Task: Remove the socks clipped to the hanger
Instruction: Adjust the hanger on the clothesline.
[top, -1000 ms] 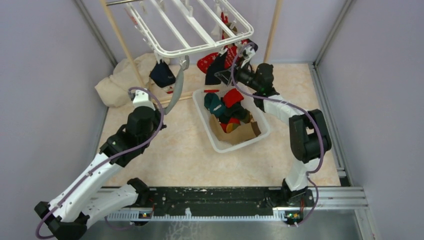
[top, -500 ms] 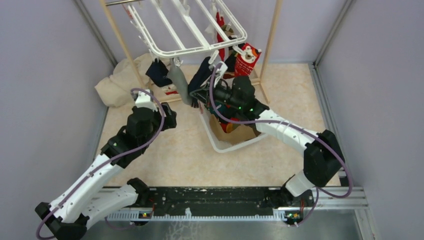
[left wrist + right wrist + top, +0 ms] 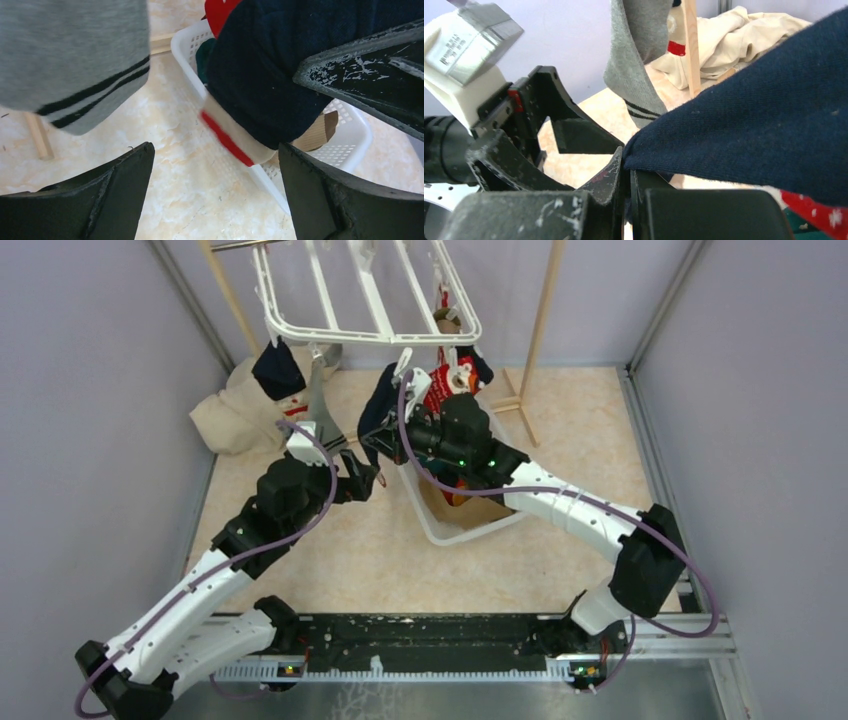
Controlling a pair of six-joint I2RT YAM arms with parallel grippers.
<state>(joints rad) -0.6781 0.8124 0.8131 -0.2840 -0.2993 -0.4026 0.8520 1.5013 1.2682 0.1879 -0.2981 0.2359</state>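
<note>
- L claw (image 3: pixel 215 150): fingers spread wide, nothing btw them. Sits well above the floor, just left of the basket (image 3: pixel 350 145), facing the navy sock (image 3: pixel 749 130).
- R claw (image 3: pixel 628 172): jaws pressed together, pinching the navy sock's side, partway up. The fabric stretches up and away from the pinch.
- R arm reaches across the basket from the right. The 2 claws are close, tips near each other but apart.
- Navy sock: cream cuff w/ red band, hangs over the basket's left rim. In top view it runs up toward the hanger (image 3: pixel 360 300) near rail. Can't tell if a clip holds it.
- Hanger: white frame w/ crossbars, up at the back btw 2 wood poles (image 3: pixel 540 310), tilted, near edge lower.
- Grey sock (image 3: pixel 75 55): dark stripes near the bottom, hangs from the hanger's near-left side, just left of the navy sock. Above L claw, not touching it.
- 2nd navy sock (image 3: pixel 278 370): bunched at the hanger's near-left corner, beside the grey sock's top.
- Red sock (image 3: pixel 440 388): patterned w/ white, hangs at the near-right corner, just behind the R wrist.
- Basket: white, slatted, on the floor below the hanger's near edge. Red and teal fabric plus a brown card piece (image 3: pixel 320 132) show inside. R arm hides most of it in top view.
- Cream cloth (image 3: pixel 228 405): heaped on the floor back-left, by the left pole.
</note>
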